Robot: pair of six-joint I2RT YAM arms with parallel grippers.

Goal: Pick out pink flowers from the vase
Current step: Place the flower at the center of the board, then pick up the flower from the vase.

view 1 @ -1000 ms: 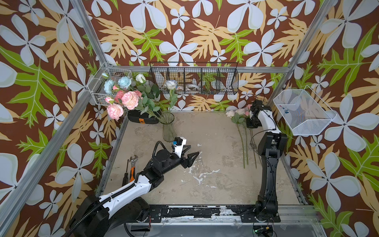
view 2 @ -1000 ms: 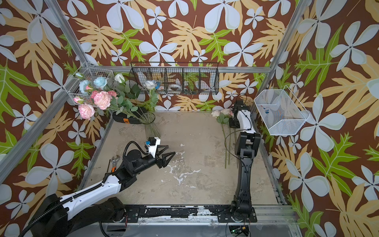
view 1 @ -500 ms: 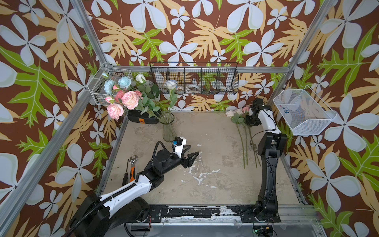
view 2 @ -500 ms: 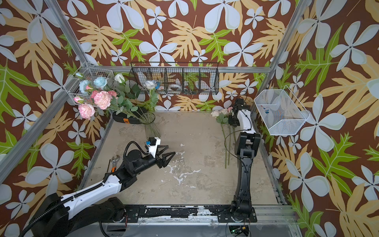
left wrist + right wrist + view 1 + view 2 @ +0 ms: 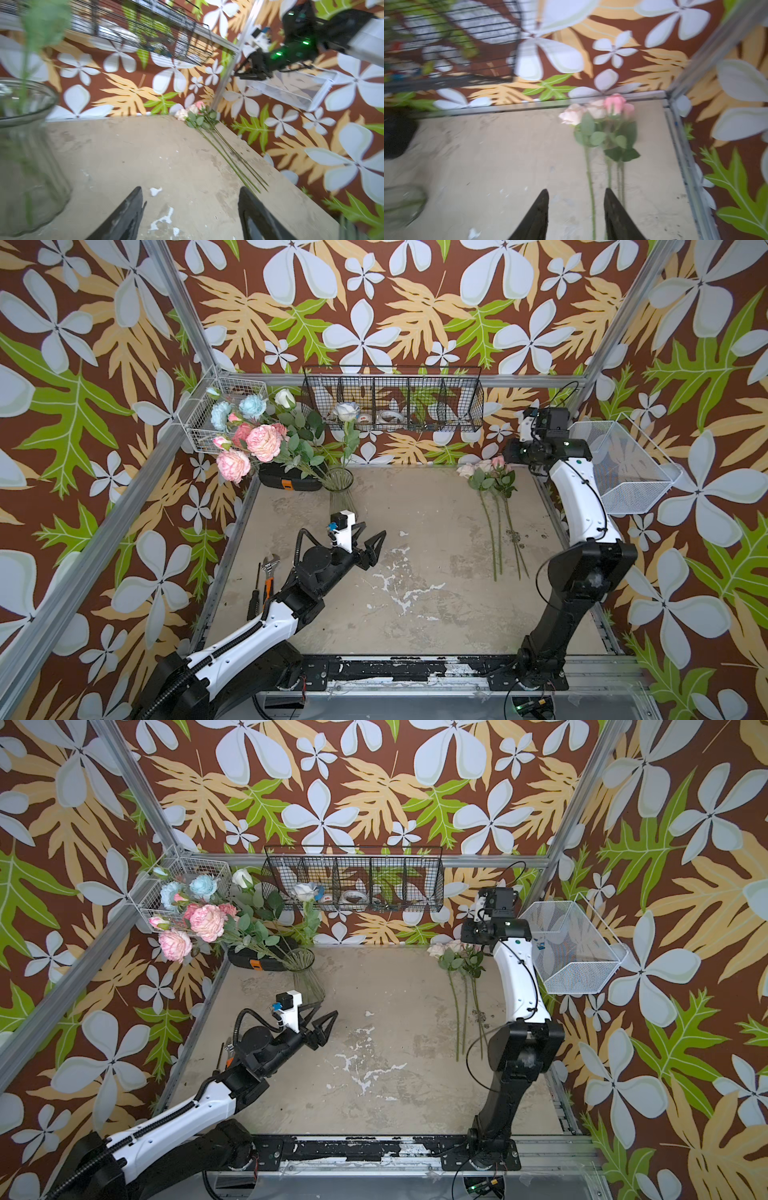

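Observation:
The clear ribbed vase (image 5: 340, 489) (image 5: 306, 974) (image 5: 27, 166) stands at the back left of the table. Pink flowers (image 5: 262, 442) (image 5: 206, 922) lean out of it to the left, among blue and white ones. More pink flowers (image 5: 490, 468) (image 5: 457, 950) (image 5: 196, 111) (image 5: 604, 110) lie flat at the back right, stems toward the front. My left gripper (image 5: 372, 531) (image 5: 326, 1011) (image 5: 191, 189) is open and empty, just in front of the vase. My right gripper (image 5: 576, 190) is open above the lying stems, holding nothing.
A black case with an orange latch (image 5: 289, 483) lies behind the vase. A black wire basket (image 5: 392, 406) hangs on the back wall, a white one (image 5: 224, 410) at the left and another (image 5: 623, 468) at the right. A wrench (image 5: 269, 566) lies at the table's left edge.
My right gripper's jaws have opened from shut, above the flowers on the table. The left arm has moved a little.

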